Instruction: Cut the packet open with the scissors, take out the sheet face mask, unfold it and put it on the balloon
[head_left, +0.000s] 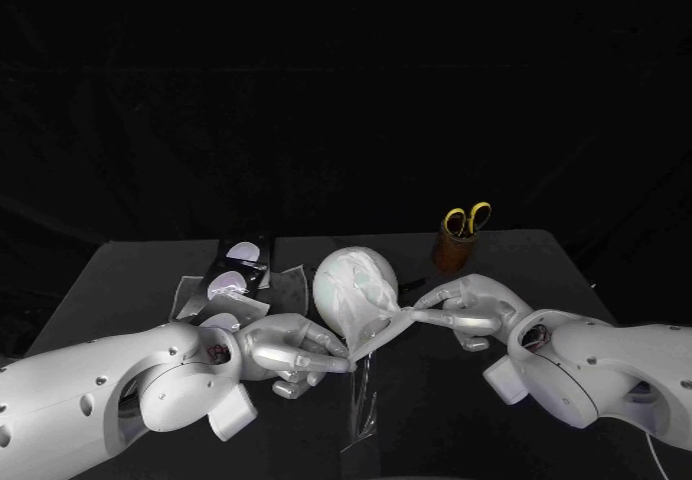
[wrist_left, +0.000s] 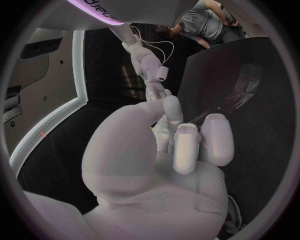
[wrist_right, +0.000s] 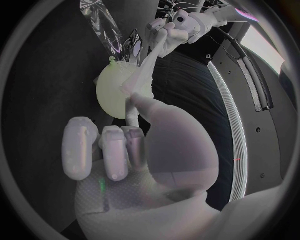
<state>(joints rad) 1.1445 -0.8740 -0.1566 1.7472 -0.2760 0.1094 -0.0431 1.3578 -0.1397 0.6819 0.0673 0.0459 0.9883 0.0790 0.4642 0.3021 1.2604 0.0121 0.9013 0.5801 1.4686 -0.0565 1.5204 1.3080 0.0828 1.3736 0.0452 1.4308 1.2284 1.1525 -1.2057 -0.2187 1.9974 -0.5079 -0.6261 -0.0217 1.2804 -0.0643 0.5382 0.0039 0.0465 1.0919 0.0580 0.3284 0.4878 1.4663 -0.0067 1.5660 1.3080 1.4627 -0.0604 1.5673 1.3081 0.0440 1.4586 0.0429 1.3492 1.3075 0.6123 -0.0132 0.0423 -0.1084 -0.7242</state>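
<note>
A pale balloon (head_left: 343, 283) stands at the middle of the black table (head_left: 476, 440); in the right wrist view the balloon (wrist_right: 114, 94) looks yellowish. The white sheet mask (head_left: 381, 328) drapes over the balloon, its near edge stretched between my hands. My left hand (head_left: 293, 355) pinches its near-left end and my right hand (head_left: 469, 308) pinches its right end. In the right wrist view the mask (wrist_right: 141, 75) runs from my right hand (wrist_right: 134, 145) to the left hand (wrist_right: 164, 34). The clear opened packet (head_left: 362, 410) lies flat near the front edge. Yellow-handled scissors (head_left: 466, 220) stand in a brown cup (head_left: 454, 252).
Black packets with white circles lie at the back left, beside the balloon and just beyond my left arm. The cup with the scissors is at the back right, behind my right hand. The clear packet (wrist_right: 103, 22) lies on the table past the balloon in the right wrist view.
</note>
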